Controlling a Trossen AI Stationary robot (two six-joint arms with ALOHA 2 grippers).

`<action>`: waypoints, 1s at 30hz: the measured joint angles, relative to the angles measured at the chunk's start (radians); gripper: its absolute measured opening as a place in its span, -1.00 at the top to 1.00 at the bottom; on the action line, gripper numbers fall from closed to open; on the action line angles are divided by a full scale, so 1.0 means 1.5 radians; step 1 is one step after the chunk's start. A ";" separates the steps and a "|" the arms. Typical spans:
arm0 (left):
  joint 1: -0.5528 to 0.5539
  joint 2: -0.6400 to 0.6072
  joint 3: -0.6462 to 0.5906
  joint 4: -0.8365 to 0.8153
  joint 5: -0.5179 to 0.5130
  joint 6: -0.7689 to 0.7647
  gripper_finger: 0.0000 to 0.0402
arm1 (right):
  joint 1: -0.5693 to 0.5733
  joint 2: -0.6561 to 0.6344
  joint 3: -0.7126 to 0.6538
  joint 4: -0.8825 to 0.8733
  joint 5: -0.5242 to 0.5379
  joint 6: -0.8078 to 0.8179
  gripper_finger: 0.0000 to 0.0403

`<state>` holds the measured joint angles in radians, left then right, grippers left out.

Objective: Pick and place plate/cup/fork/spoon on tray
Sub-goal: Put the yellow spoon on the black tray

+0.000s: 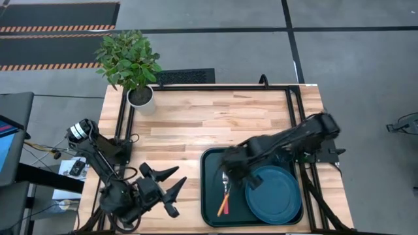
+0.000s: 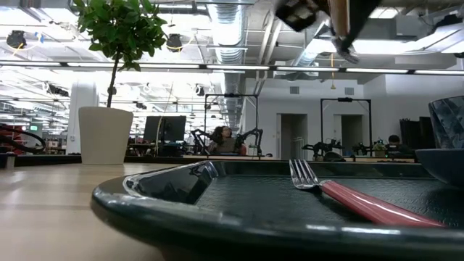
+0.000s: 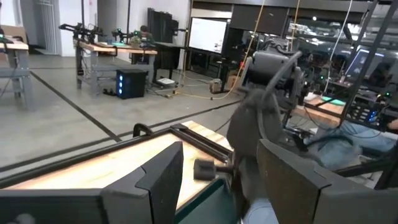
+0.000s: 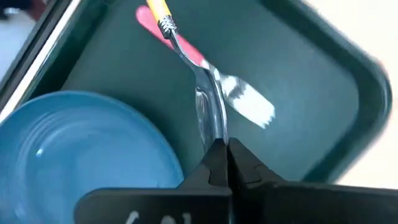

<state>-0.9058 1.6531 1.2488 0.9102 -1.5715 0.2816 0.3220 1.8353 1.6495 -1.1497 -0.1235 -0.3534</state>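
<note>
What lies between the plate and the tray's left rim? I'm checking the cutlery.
The fork, on the tray beside the plate, with the spoon held above it by the right gripper, in the high view.

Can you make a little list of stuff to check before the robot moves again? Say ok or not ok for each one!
1. Plate on the tray: ok, it lies flat.
2. Fork on the tray: ok, resting on the floor of it.
3. Spoon on the tray: cannot tell; right gripper fingers are shut on its bowl, above the fork.
4. Cup on the tray: cannot tell; the right arm hides part of the tray.
5. Left gripper out of the way: ok, open, off the tray.
</note>
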 joint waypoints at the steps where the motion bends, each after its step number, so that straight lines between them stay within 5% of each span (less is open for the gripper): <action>1: -0.002 0.000 0.000 -0.011 0.000 -0.009 0.03 | 0.000 0.024 0.024 -0.014 0.000 -0.018 1.00; 15: -0.021 0.000 0.000 -0.103 0.001 -0.098 0.03 | -0.020 0.265 0.237 -0.110 0.022 -0.198 1.00; 30: -0.015 0.000 0.000 -0.131 0.001 -0.099 0.03 | -0.069 0.297 0.272 -0.126 0.031 -0.271 0.96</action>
<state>-0.9283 1.6535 1.2491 0.7140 -1.5707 0.1336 0.2181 2.2803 2.0579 -1.3383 -0.0766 -0.7604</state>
